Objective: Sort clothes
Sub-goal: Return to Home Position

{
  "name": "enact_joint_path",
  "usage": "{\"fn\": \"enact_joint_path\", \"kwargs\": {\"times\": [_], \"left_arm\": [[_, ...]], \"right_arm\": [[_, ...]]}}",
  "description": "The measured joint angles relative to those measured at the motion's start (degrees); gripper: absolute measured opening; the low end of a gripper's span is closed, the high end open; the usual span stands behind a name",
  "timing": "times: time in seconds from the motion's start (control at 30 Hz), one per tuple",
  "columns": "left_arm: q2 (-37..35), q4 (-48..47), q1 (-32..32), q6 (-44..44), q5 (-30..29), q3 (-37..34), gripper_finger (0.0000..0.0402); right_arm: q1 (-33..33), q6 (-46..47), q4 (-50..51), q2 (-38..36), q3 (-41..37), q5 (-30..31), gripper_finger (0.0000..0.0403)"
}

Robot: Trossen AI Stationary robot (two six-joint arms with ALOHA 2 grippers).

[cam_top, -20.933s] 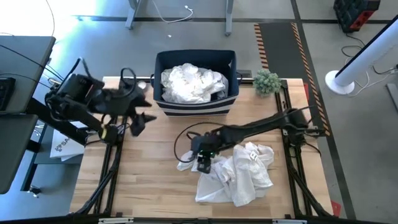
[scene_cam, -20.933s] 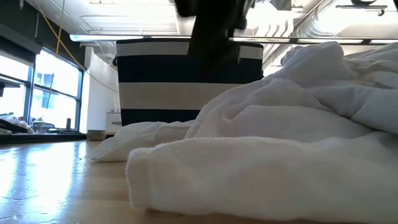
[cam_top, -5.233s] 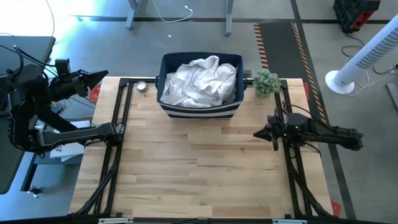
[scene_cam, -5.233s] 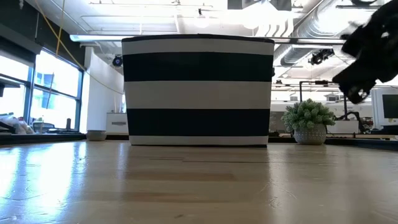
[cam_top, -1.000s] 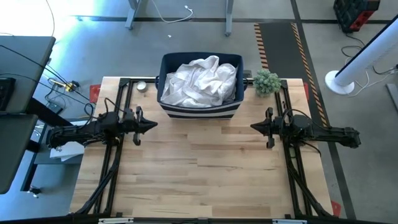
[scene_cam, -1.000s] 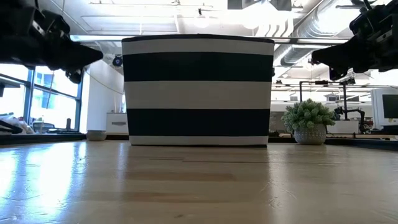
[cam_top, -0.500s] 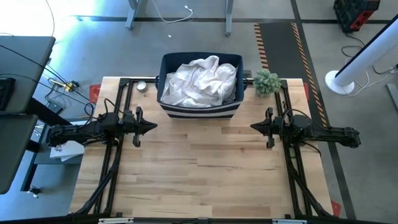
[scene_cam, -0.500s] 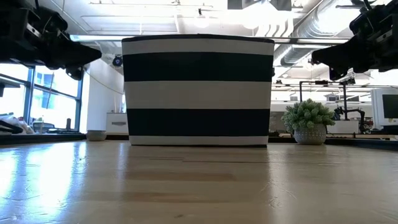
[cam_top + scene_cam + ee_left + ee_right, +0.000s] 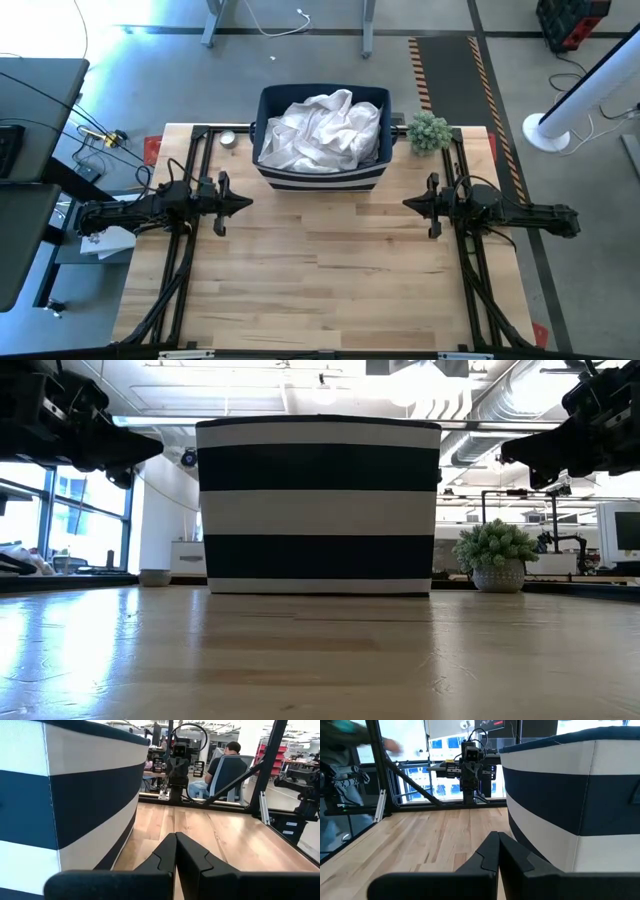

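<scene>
- Wooden table [image 9: 320, 290], black frame rails along its left and right edges.
- Navy-and-white striped bin [image 9: 320, 178] stands upright at the middle of the far edge.
- White clothes [image 9: 320, 130] heaped inside the bin, up to the rim (can't tell separate garments apart).
- Small potted plant [image 9: 428, 130] just beside the bin, toward the far right corner.
- Small round bowl [image 9: 228, 139] near the bin's other side, at the far edge.
- Left gripper [image 9: 243, 202] over the table's left side, pointing inward, fingers pressed together, holding nothing.
- Right gripper [image 9: 409, 204] over the right side, mirrored pose, fingers pressed together, holding nothing.
- Neither gripper touches the bin or the clothes.
- Person [image 9: 225, 762] seated in a chair beyond the table, left wrist view.
</scene>
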State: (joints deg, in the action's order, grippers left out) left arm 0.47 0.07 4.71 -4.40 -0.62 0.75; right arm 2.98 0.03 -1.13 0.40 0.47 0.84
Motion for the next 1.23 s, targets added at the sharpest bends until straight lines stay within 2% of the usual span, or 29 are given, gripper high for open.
{"fn": "enact_joint_path", "kwargs": {"times": [1.23], "left_arm": [[0.0, 0.0, -1.1, 0.0, 0.0, 0.0, 0.0003]], "right_arm": [[0.0, 0.0, 0.0, 0.0, 0.0, 0.0, 0.0000]]}}
